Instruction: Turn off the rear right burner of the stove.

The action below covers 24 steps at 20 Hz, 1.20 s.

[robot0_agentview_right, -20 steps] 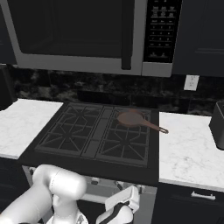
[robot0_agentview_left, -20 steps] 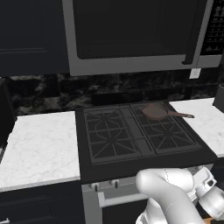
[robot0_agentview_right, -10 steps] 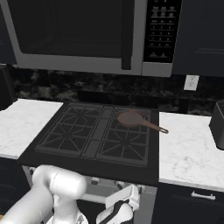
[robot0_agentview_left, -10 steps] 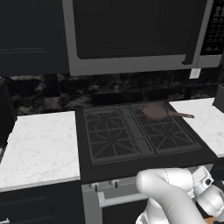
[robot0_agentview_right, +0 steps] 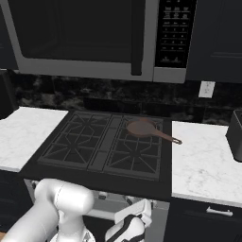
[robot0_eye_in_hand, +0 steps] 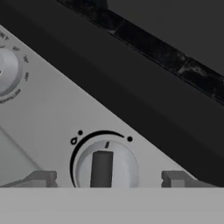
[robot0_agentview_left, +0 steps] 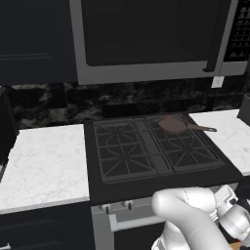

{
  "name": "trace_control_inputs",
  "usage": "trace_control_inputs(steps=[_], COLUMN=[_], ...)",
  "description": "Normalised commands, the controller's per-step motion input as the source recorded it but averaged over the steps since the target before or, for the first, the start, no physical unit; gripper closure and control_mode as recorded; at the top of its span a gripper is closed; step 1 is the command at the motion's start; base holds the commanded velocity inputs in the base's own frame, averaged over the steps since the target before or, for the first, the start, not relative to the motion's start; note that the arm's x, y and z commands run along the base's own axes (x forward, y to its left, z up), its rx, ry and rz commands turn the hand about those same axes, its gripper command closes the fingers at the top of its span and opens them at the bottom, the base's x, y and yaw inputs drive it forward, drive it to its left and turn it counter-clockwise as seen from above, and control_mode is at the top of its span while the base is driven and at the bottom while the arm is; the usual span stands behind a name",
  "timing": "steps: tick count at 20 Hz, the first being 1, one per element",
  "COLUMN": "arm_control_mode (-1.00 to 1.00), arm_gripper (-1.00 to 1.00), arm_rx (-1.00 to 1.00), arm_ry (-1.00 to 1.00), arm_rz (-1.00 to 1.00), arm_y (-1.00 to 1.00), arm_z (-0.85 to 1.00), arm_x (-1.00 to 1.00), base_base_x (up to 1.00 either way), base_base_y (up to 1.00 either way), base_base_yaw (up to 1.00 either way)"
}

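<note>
In the hand view the end effector (robot0_eye_in_hand: 105,179) stands with its fingertips (robot0_eye_in_hand: 41,179) spread apart, one at 9 o'clock and one at 3 o'clock of a round knob (robot0_eye_in_hand: 105,168) on the silver front panel (robot0_eye_in_hand: 52,118) of the stove (robot0_agentview_left: 156,156). Neither tip touches the knob. The knob's raised bar runs 12 to 6 o'clock, centred between the tips. A second knob (robot0_eye_in_hand: 6,72) sits at 10 o'clock. Farther off, the rear right burner (robot0_agentview_left: 178,124) lies out of this view on the cooktop, carrying a brown pan (robot0_agentview_left: 173,125). Judged next: advance straight, close across the bar.
</note>
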Motion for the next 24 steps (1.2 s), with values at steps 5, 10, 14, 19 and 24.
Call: trace_control_inputs(steps=[5,10,14,19,24], arm_control_mode=[-1.0,-1.0,-1.0,-1.0,-1.0], arm_gripper=[1.0,1.0,1.0,1.0,1.0], arm_rx=[0.0,0.0,0.16,0.5,0.56], arm_ry=[0.0,0.0,0.0,0.0,-0.01], arm_rz=[0.0,0.0,0.0,-0.03,-0.01], arm_y=[0.06,0.0,0.0,-0.11,-0.24], arm_z=[0.0,0.05,0.32,0.53,0.6], arm_x=[0.0,0.0,0.0,0.0,0.0], base_base_x=[0.0,0.0,0.0,0.0,0.0], base_base_y=[0.0,0.0,0.0,0.0,0.0], base_base_yaw=[0.0,0.0,0.0,0.0,0.0])
